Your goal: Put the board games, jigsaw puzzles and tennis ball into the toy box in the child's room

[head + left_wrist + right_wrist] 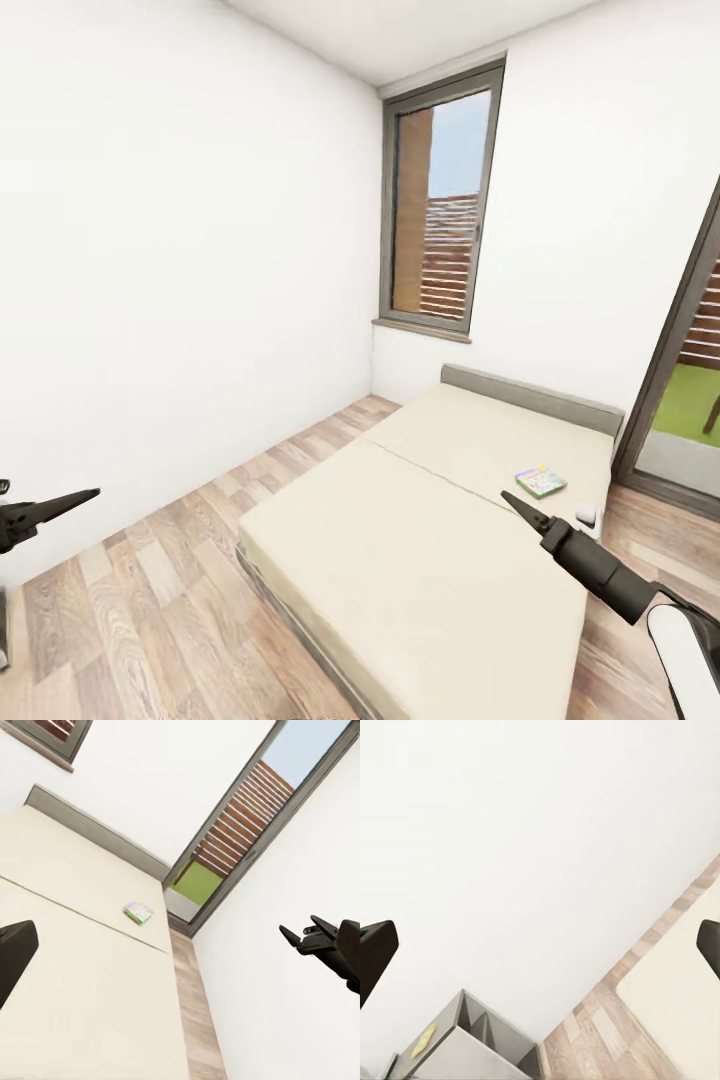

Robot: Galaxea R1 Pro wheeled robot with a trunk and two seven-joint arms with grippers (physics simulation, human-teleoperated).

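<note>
In the head view the left gripper [85,495] reached in low at the left edge and the right gripper [512,500] rose from the lower right, each showing as one dark tapered point, so the head view alone could not tell how their jaws stood. The wrist views showed more: the left gripper's [180,945] fingers sat at opposite edges of the picture, jaws wide and holding nothing, and the right gripper's [540,945] fingers were spread the same way, also empty.

Past the right gripper lay the bed [420,540], its beige mattress split by a seam, on the wood-plank floor [150,610]. One board game [541,481] rested flat on the mattress near the far right side, short of the grey headboard [530,397]; the left wrist view caught the same board game [138,911] near the mattress edge. A small white shape just beside it in the head view was part of the right arm.

Beyond the bed stood a tall dark-framed window [440,200].

A grey open-sided unit [472,1039] against the white wall had something yellow [424,1039] on top.
</note>
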